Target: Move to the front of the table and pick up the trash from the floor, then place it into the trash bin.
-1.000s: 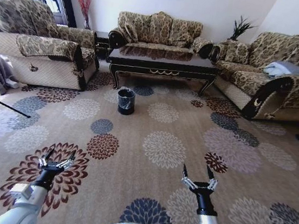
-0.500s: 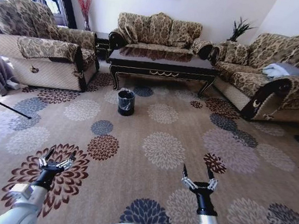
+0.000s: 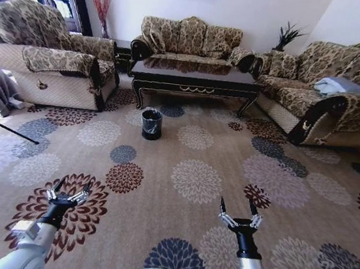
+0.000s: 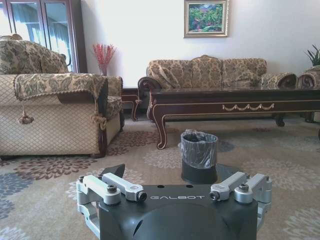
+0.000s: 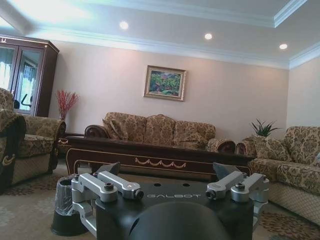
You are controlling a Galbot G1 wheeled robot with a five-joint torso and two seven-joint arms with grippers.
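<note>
I stand well back from the table (image 3: 195, 77), facing its long front. Left gripper (image 3: 67, 194) and right gripper (image 3: 239, 215) are high over the carpet (image 3: 194, 176) on my side of the table, fingers spread, nothing held. The trash bin (image 3: 151, 123) stands on the carpet just before the table's left front leg, liner bag in place.

The trash: not located. No bottle, paper or crushed item can be made out on the floor before the table.

Risks, as judged:
- The busy floral carpet could mask small litter; a pale paper piece may read as a pale flower.
- The bin sits near my likely path to the table; a careless base could knock it over.

Hidden: floor under the table is in shadow; the sofa (image 3: 190, 37) behind is partly blocked by the tabletop.
</note>
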